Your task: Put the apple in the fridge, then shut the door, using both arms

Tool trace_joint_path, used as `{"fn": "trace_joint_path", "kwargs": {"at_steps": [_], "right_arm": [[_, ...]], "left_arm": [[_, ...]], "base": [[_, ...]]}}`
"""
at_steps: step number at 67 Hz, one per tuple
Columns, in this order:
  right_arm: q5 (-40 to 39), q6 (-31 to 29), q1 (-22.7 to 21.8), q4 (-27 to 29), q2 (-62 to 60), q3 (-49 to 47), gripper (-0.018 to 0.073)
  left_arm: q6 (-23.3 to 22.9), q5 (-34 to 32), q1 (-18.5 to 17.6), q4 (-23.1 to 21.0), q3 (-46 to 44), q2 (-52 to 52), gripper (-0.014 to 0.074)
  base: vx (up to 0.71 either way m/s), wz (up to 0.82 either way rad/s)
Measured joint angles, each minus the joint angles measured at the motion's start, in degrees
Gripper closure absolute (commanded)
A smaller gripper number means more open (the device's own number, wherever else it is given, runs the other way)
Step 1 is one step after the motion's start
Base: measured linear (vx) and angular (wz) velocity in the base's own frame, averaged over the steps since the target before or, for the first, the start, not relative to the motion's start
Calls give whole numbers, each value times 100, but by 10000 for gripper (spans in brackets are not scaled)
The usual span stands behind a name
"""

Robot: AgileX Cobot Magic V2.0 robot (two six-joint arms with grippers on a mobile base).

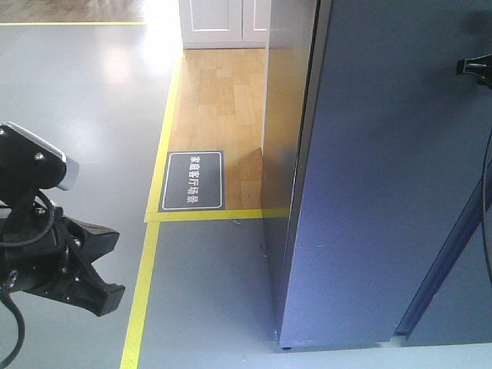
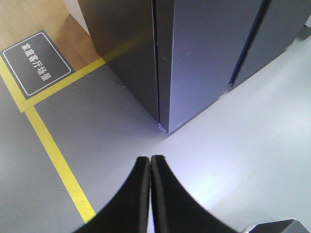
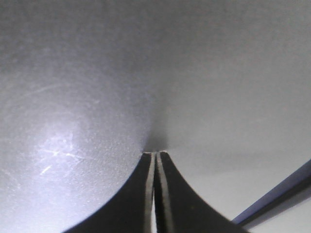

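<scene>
Fridge (image 1: 384, 192): dark grey, door (image 3: 97, 73) shut; apple not visible. Right gripper (image 3: 156, 154): fingers pressed together, tips touching the door. Left gripper (image 2: 150, 159): fingers pressed together, empty, above grey floor (image 2: 243, 145) near the fridge corner.

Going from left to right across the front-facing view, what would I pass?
Left end effector → yellow floor tape → dark floor sign with white writing → wooden floor strip → grey fridge → tip of the right end effector at the far right edge.
</scene>
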Motion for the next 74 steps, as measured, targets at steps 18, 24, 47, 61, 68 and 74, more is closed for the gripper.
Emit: {"fn": "trace_joint_path", "kwargs": {"at_steps": [18,24,47,61,68,74], "right_arm": [[-602,75,195,-104,-771,1321,562],[-942,96,374,-416,-1166,1943,562],[-1262,472,1158,-769,-2678,4021,562],[-1054,767,1608,-893,-3752,5161,562],[-906,826,1742,-1041,-4270,5639,562],[-701,1074,1815,-1287,-4732,6037,562]], "left_arm": [[0,0,0,0,0,0,603],[0,0,0,0,0,0,603],[0,0,0,0,0,0,603],[0,0,0,0,0,0,603],[0,0,0,0,0,0,603],[0,0,0,0,0,0,603]], "base": [[0,0],[0,0],[0,0],[0,0],[0,0],[0,0]]}}
